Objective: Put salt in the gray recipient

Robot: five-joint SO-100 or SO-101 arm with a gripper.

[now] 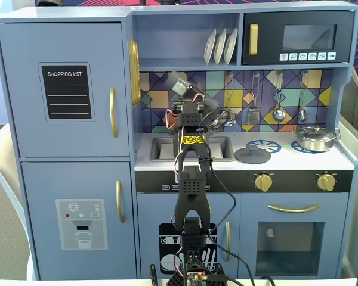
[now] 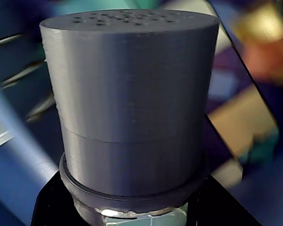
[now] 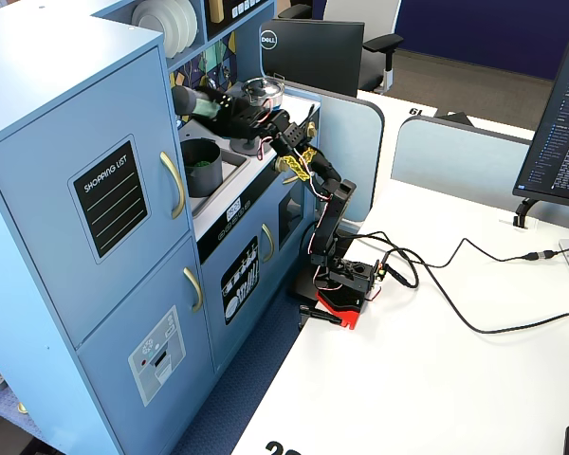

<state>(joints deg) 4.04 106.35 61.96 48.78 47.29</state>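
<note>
My gripper (image 3: pixel 216 108) is shut on the salt (image 3: pixel 190 102), a dark-gray shaker with a pale green label. It holds it tipped nearly level, cap end pointing left in a fixed view. The shaker hangs just above the gray recipient (image 3: pixel 203 176), a matte gray pot standing in the sink recess. From the front, the salt (image 1: pixel 178 84) shows tilted above the arm, and the pot is hidden behind the arm. In the wrist view the perforated cap of the salt (image 2: pixel 132 94) fills the frame, and black fingers (image 2: pixel 49 207) clamp its body at the bottom edge.
A flat gray lid (image 1: pixel 252 155) lies on the left hob and a shiny steel pan (image 1: pixel 313 138) stands on the right hob. Utensils (image 1: pixel 278 113) hang on the tiled back wall. Plates (image 1: pixel 221 46) stand on the shelf above. Cables (image 3: pixel 436 284) run across the white table.
</note>
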